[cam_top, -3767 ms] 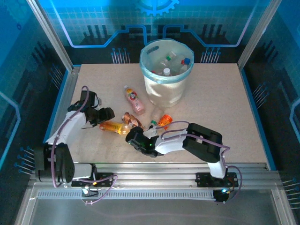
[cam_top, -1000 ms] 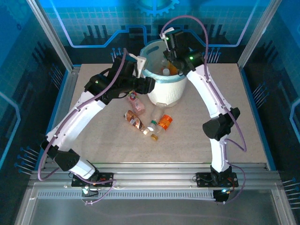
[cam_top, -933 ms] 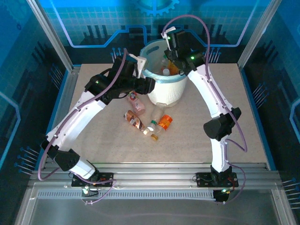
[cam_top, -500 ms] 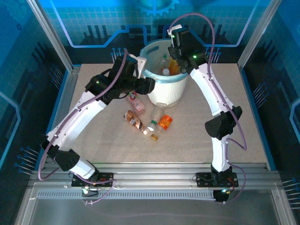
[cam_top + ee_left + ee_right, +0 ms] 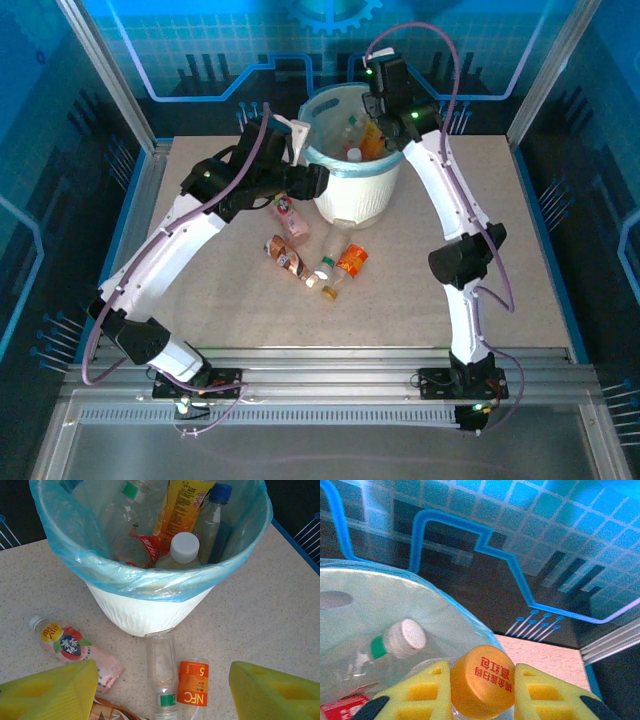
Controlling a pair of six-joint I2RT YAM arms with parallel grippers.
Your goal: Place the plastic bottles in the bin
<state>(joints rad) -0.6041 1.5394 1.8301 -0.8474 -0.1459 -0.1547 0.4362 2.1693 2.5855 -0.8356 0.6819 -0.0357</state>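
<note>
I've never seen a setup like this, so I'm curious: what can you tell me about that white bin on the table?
The bin is a round white bucket, plastic by the look, standing upright on the speckled table. A thin light blue bag lines it, folded over the rim. Several bottles stand inside, among them a white-capped bottle and a blue-capped bottle. A clear bottle lying on the table reaches its foot. The right gripper holds an orange-capped bottle over its opening.

White arms (image 5: 165, 255) with black joints (image 5: 455, 265), purple cables (image 5: 412, 25), yellow pincer fingers (image 5: 420, 692).
</note>
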